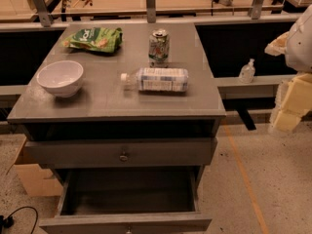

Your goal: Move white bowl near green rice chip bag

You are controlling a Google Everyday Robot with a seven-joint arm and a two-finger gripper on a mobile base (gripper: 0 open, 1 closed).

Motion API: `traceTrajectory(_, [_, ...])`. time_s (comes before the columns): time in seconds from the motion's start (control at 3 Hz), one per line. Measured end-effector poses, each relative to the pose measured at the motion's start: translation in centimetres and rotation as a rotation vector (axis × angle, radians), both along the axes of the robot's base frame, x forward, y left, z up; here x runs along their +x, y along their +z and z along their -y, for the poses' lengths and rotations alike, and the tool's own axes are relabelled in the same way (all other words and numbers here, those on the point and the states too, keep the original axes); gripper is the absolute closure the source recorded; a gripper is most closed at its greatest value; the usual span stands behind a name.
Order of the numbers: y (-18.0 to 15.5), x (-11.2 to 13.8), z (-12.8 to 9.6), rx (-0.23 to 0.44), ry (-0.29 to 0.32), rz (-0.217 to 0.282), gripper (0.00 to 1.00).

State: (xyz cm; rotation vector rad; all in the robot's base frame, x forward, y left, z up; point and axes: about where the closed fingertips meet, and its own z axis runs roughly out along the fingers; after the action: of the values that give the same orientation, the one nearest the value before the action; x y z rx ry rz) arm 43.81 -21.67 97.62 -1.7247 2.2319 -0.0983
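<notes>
The white bowl (60, 77) stands upright on the left side of the grey cabinet top (107, 99), near its front left corner. The green rice chip bag (93, 39) lies flat at the back left of the top, behind the bowl and a short gap from it. My gripper (291, 104) is at the far right edge of the view, off the cabinet and out over the floor, far from the bowl and the bag. It holds nothing that I can see.
A clear water bottle (157, 79) lies on its side mid-top. A green-and-white soda can (159, 46) stands behind it. The cabinet's bottom drawer (127, 195) is pulled open. A sanitizer bottle (247, 72) sits on a ledge to the right. A cardboard box (30, 177) is at lower left.
</notes>
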Motion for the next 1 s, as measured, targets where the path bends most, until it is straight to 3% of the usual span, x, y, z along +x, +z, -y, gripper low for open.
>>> traceTrajectory(0.33, [0.1,0.1,-0.2,-0.001,0.004,0.006,0.0])
traceTrajectory(0.67, [-0.2,1.8,-3.2,-0.018,0.1,0.016,0.0])
traceTrajectory(1.0, [-1.3,3.7,-8.2,-0.022,0.26,0.008,0.0])
